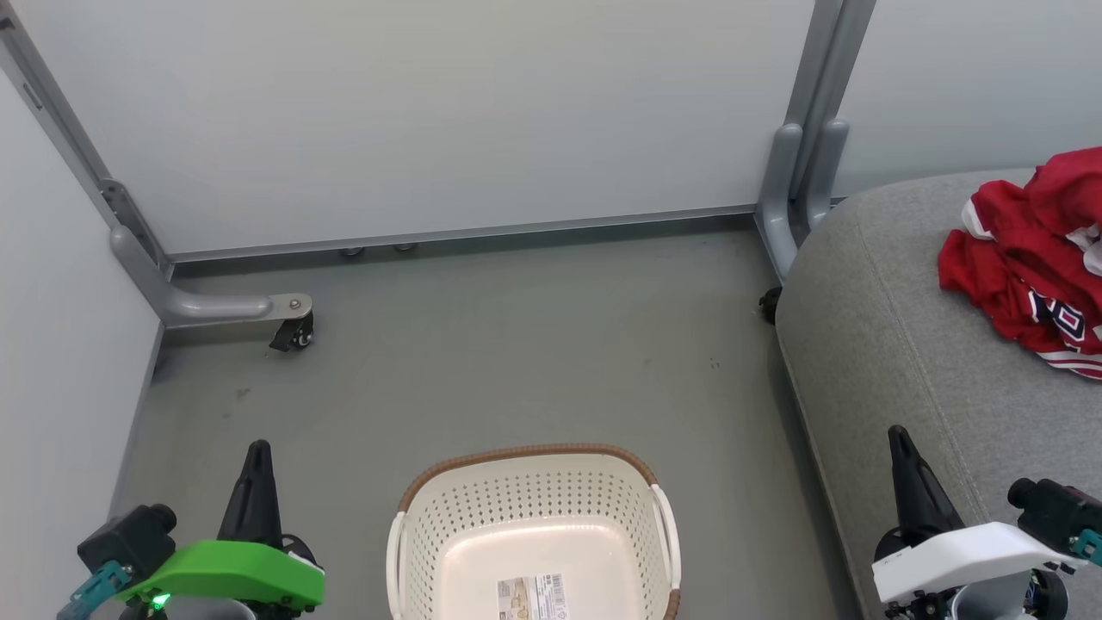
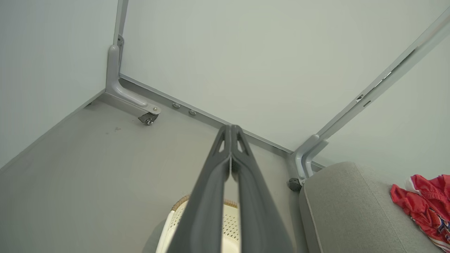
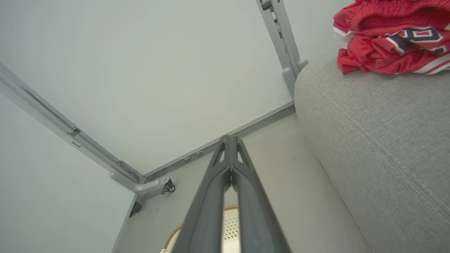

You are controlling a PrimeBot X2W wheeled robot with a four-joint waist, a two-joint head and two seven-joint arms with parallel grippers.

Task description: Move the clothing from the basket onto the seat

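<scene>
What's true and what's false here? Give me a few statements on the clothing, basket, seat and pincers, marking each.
The clothing lies on the seat. True.
The basket holds a red garment. False: what shows of its inside holds just a label.
The left pincer is open. False: it is shut tight.
The right pincer is shut on nothing. True.
The basket stands on the seat. False: it stands on the floor.

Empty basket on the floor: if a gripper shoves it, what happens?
Probably light: the basket is thin perforated plastic with nothing but a label inside. It likely slides on the smooth floor rather than tips, since it looks wide-based. Its sides may flex if pinched.
</scene>
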